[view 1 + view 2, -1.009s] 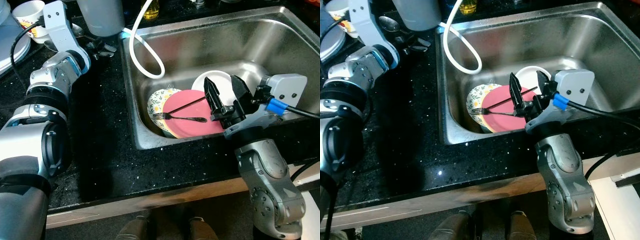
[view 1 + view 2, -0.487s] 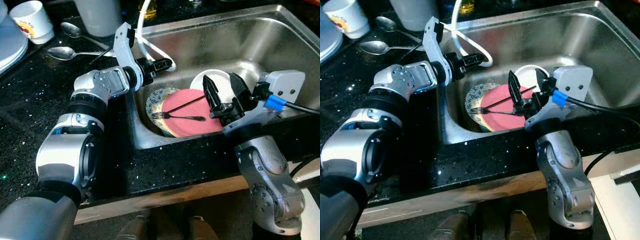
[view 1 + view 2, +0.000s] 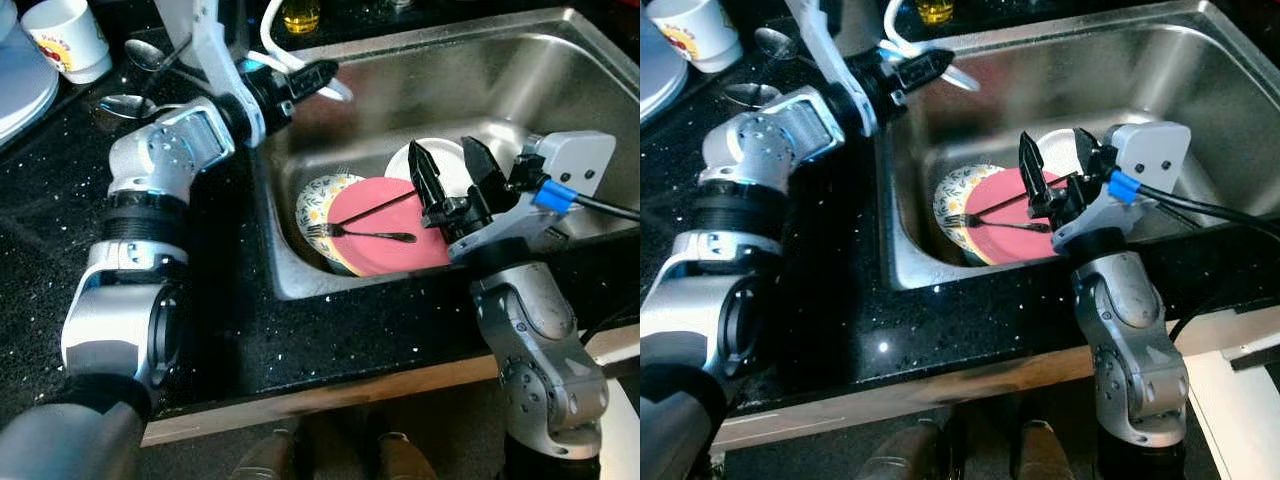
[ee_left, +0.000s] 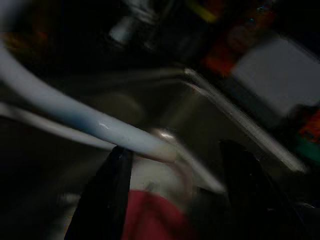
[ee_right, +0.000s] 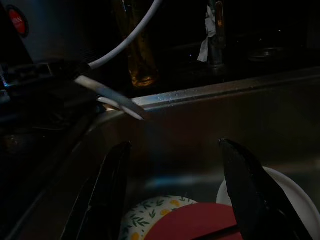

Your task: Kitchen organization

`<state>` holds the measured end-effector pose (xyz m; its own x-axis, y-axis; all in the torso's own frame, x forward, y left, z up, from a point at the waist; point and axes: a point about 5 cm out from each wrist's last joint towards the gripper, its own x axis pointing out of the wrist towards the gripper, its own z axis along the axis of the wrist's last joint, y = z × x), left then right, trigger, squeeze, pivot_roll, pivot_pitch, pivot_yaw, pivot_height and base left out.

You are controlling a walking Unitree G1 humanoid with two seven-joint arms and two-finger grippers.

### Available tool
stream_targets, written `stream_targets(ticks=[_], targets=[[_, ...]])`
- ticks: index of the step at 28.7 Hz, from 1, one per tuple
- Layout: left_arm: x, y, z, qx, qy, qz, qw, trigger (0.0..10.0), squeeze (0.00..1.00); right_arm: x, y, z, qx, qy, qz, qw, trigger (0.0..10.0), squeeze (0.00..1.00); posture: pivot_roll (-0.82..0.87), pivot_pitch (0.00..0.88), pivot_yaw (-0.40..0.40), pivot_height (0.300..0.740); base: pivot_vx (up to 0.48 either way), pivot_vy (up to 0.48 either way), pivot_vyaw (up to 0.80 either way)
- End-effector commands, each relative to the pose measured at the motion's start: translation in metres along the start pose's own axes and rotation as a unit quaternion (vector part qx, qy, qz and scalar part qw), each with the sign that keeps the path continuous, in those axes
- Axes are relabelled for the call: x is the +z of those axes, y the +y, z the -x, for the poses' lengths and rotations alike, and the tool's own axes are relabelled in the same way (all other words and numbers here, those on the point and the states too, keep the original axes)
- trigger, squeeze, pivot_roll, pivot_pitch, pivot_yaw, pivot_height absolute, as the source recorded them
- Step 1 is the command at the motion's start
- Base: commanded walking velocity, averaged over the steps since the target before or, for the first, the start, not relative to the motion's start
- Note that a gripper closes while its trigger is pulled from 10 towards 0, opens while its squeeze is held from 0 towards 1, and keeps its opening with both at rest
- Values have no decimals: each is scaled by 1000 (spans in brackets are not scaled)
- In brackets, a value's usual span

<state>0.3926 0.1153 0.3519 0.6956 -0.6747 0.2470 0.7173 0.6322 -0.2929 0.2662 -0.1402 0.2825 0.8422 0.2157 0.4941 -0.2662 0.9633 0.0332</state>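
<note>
Below, a steel sink [image 3: 560, 60] in black speckled counter [image 3: 220, 330]; both grippers' jaws spread wide.

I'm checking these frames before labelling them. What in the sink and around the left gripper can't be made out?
- Left gripper: the left wrist view is dark and blurred, so whether it grips the white hose is unclear.
- Floral plate: mostly covered by the pink plate.
- White bowl: partly hidden behind the right gripper.
- Sink: its right side is cut off by the picture edge.
</note>
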Motion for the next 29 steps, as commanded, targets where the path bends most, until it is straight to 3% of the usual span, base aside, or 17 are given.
stream_targets(ticks=[1,4,6,7,8,16,20,23,25,26,28,29], targets=[[8,8,5,39,-7,-32,999,10000,0,-6,2,0,5,10,-5,1000,10000,0,44,278,116,740,0,0,0],[17,34,19,160,-27,-84,983,10000,0,-6,1,0,4,9,-7,1000,10000,0,55,278,112,740,0,0,0],[20,40,23,182,-35,-94,978,10000,0,-6,1,0,4,9,-8,1000,10000,0,55,278,112,740,0,0,0],[23,55,33,241,-46,-114,963,10000,0,-6,3,0,7,7,-11,1000,10000,0,57,279,111,740,0,0,0],[23,60,37,262,-49,-119,957,10000,0,-6,3,0,8,7,-13,1000,10000,0,57,279,111,740,0,0,0],[28,77,50,322,-79,-108,937,10000,0,-5,6,1,11,4,-18,1000,10000,0,56,292,113,740,0,0,0],[24,91,61,387,-78,-84,915,10000,0,-4,6,3,9,4,-18,1000,10000,0,52,301,115,740,0,0,0],[21,95,63,398,-79,-66,912,10000,0,-4,6,4,9,4,-18,1000,10000,0,52,303,115,740,0,0,0],[6,100,65,404,-43,3,914,10000,0,-4,6,4,9,5,-19,1000,10000,0,52,303,117,740,0,0,0],[6,100,65,404,-43,3,914,10000,0,-4,6,4,9,5,-19,1000,10000,0,52,303,117,740,0,0,0],[-8,106,71,411,-13,68,909,10000,0,-4,6,4,8,5,-18,1000,10000,0,51,303,118,740,0,0,0],[-9,106,71,407,-10,74,910,10000,0,-4,5,4,8,5,-18,1000,10000,0,51,303,118,740,0,0,0]])
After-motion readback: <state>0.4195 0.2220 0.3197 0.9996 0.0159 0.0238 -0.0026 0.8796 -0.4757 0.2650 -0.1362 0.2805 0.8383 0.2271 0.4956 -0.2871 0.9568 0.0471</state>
